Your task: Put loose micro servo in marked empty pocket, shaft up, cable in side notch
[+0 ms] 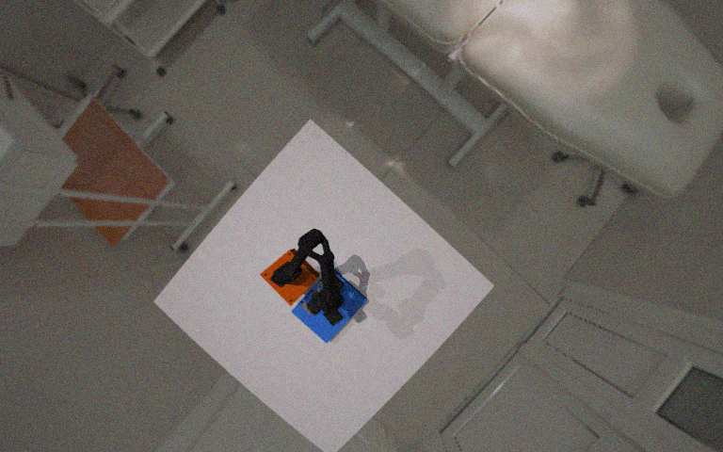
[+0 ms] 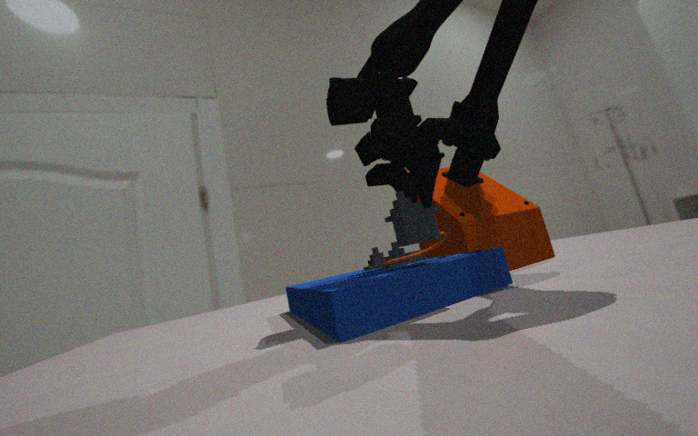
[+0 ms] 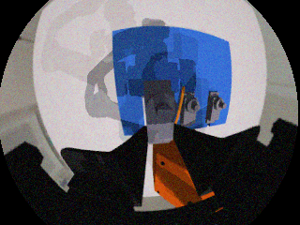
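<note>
My gripper is shut on the loose grey micro servo, above the blue deck. A gap shows under the servo in the exterior view. Its stepped top, with the shaft end, points up between the fingers, and the body leans slightly in that view. Its orange cable hangs beside it, toward the fitted servos. In the wrist view a white strip, perhaps the pocket's outline, shows left of the servo. The rest of the pocket and its notch are hidden.
Two fitted servos stand up from the deck, right of the held one in the wrist view. The orange arm base stands close beside the deck. Both are on the white table top.
</note>
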Action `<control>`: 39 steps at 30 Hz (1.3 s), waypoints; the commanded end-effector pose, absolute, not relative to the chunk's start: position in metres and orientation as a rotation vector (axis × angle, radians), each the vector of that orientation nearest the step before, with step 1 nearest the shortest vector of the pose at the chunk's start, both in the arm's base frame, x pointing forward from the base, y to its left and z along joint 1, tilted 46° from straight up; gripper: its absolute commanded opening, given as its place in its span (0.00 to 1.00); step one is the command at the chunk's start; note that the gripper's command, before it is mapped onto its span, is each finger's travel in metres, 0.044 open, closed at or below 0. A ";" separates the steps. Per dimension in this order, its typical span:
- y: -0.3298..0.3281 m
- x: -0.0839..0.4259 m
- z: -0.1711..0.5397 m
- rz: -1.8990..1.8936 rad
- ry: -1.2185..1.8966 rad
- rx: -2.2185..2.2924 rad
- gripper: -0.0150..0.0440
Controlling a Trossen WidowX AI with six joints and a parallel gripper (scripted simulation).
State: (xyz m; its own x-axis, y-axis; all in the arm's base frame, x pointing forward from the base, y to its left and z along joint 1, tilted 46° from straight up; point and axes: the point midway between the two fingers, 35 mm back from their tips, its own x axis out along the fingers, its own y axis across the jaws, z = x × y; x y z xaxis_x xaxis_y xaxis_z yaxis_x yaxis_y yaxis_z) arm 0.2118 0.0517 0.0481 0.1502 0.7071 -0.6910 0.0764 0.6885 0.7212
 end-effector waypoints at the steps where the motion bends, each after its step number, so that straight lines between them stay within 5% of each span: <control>1: 0.053 0.197 0.047 0.512 1.361 0.718 0.25; 39: 0.074 0.199 0.027 0.513 1.361 0.719 0.25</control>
State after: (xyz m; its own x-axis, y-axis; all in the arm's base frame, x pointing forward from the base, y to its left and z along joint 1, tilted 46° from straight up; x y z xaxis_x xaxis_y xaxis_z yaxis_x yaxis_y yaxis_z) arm 0.1994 0.0725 0.0293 0.1539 0.7047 -0.6926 0.0671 0.6919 0.7189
